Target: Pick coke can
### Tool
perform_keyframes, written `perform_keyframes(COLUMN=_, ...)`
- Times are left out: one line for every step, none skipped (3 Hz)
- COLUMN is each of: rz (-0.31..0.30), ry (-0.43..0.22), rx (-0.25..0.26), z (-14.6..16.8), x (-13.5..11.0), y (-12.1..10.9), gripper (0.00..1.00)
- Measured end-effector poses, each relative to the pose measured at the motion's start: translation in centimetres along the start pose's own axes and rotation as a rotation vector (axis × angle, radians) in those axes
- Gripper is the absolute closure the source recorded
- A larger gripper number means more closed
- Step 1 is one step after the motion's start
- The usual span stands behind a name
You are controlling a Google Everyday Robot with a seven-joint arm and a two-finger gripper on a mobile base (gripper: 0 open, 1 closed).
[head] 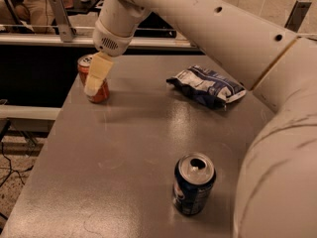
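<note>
The coke can point(100, 94), red-orange with a silver top, stands upright near the far left corner of the grey table point(133, 148). My gripper point(95, 79) hangs from the white arm point(198, 19) that reaches in from the upper right. The gripper is at the can and covers most of its front, so only the can's top rim, left side and lower part show. I cannot tell whether the gripper touches the can.
A dark blue can point(193, 183) with an opened silver top stands at the near middle of the table. A blue and white chip bag point(207, 86) lies at the far right. The arm's large white body fills the right side. A rail runs behind the table.
</note>
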State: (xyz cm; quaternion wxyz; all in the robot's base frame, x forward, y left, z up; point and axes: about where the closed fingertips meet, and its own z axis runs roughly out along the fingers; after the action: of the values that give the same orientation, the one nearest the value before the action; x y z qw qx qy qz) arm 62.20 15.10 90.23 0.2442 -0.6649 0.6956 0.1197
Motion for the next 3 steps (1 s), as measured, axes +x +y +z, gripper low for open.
perform_keyframes(rz=-0.017, ry=-0.008, rx=-0.011, z=0.68, x=-1.54, y=0.24, gripper=0.00)
perform_keyframes(rz=-0.026, ry=0.001, rx=-0.021, z=1.26, x=-2.20, y=0.66, gripper=0.17)
perform_keyframes(rz=-0.033, ry=0.013, rx=-0.031, z=1.40, x=-1.80, y=0.85, gripper=0.41)
